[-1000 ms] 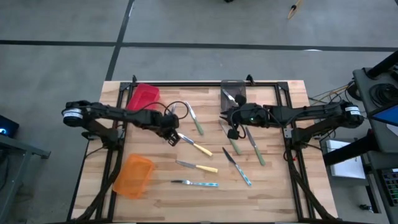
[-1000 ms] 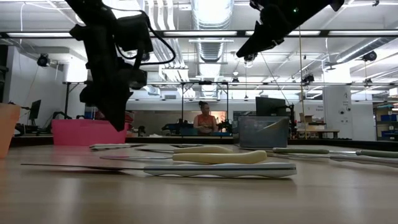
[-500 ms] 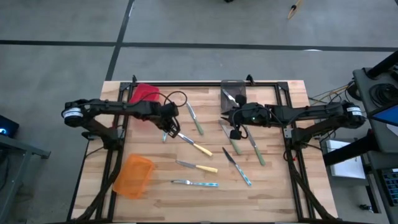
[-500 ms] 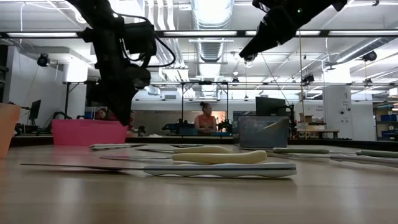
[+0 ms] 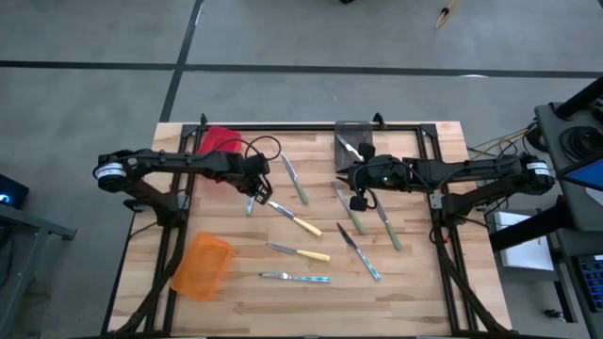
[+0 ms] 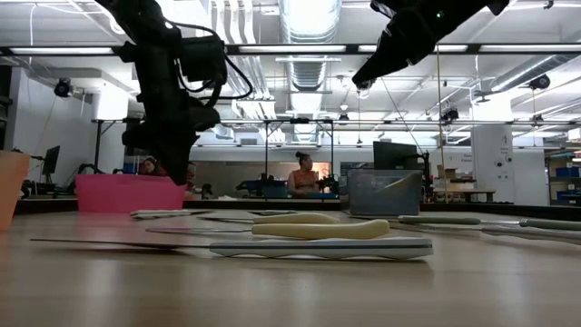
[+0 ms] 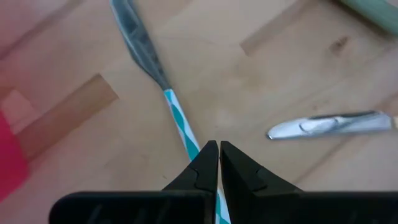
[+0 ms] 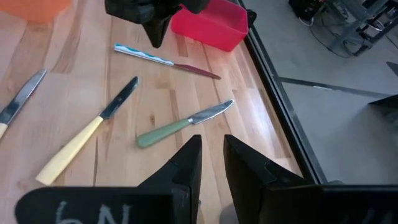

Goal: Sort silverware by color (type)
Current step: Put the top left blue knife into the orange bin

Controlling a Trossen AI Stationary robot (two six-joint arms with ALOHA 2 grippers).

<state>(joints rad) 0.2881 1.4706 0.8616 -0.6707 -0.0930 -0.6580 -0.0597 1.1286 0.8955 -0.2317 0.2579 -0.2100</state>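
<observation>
Left tool (image 7: 218,155) closed, empty, above striped knife (image 7: 180,121); right tool (image 8: 211,155) slightly parted, empty.

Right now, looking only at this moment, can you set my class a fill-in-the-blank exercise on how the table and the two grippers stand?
1. The left gripper, its fingers shut, hangs over a knife whose handle is striped white and ____.
2. At the table's back left corner stands the ____ bin.
3. The orange bin sits on the ____ half of the table in the high view.
4. Nothing shows between the slightly parted fingers of the ____ gripper.

Missing words: blue; red; left; right
</observation>
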